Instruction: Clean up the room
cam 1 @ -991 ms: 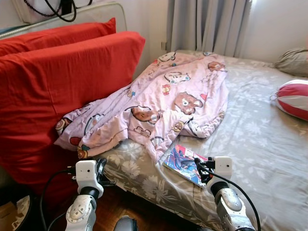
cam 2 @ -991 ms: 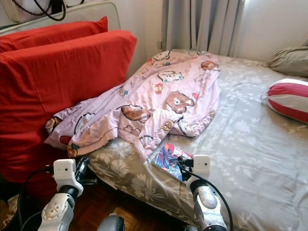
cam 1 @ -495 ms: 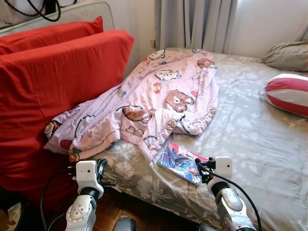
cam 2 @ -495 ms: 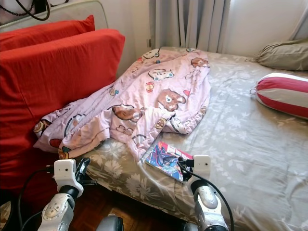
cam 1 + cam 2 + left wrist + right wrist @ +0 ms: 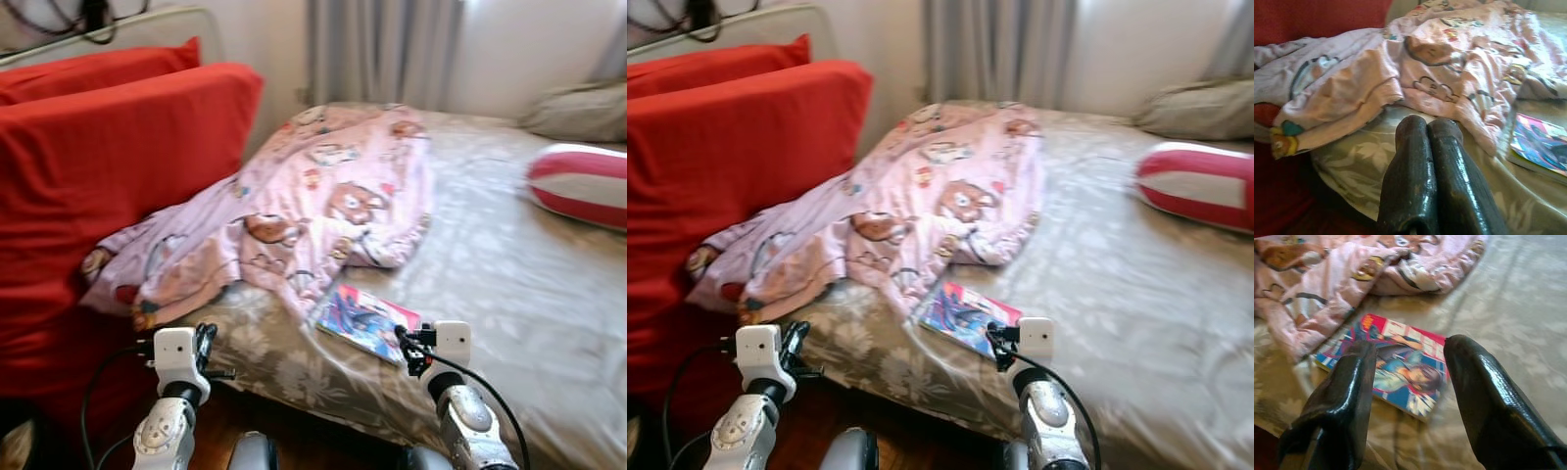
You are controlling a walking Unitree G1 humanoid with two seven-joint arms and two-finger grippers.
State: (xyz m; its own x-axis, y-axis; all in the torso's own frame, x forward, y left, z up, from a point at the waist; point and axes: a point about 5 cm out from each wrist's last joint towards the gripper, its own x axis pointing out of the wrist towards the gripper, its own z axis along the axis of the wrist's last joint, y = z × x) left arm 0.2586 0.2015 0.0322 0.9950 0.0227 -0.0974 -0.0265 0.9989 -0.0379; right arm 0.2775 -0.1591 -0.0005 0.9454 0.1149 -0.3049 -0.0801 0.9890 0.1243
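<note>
A colourful comic book [image 5: 367, 318] lies flat on the grey floral bed sheet [image 5: 490, 264], near the bed's front edge. My right gripper [image 5: 1410, 345] is open and hovers just short of the book [image 5: 1396, 362], which shows between its fingers. My left gripper [image 5: 1427, 125] is shut on nothing, low by the bed's front corner [image 5: 203, 343]. It faces a crumpled pink blanket [image 5: 313, 206] with bear prints. The blanket's edge lies right beside the book.
Two big red pillows [image 5: 108, 166] lean at the left, against the blanket. A red-and-white striped cushion [image 5: 578, 186] and a grey pillow [image 5: 578, 108] lie at the far right of the bed. Curtains [image 5: 382, 49] hang behind. Dark wooden floor [image 5: 294, 441] shows below the bed edge.
The head views have shifted and are now blurred, so the camera is moving. Both arms are moving, and the book lies where it was.
</note>
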